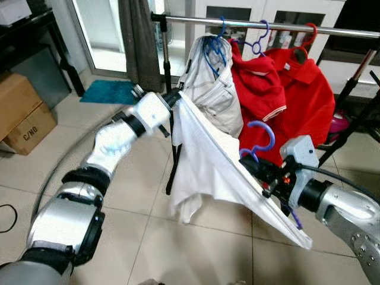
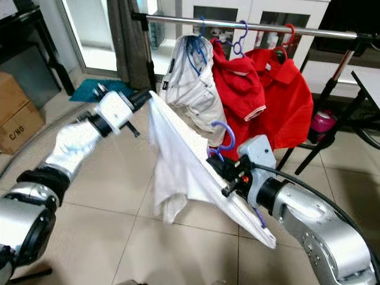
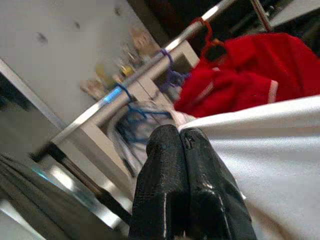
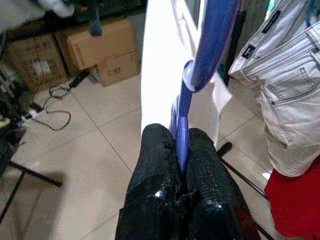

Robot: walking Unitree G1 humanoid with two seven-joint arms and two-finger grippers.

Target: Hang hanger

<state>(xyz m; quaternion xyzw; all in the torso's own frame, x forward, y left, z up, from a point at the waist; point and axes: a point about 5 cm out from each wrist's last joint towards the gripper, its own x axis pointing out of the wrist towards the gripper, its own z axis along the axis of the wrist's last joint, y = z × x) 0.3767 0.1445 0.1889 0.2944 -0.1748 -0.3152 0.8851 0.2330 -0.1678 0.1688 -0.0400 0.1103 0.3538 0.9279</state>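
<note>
A white shirt on a blue hanger is stretched between my two grippers, below and in front of the steel rail. My left gripper is shut on the shirt's upper corner, its fingers pinching white cloth. My right gripper is shut on the blue hanger's neck, with the hook rising above it. The hook hangs free, well under the rail.
On the rail hang pale jeans on a blue hanger and two red polo shirts on purple and red hangers. Cardboard boxes stand at the left, a teal mat behind, black rack legs at the right.
</note>
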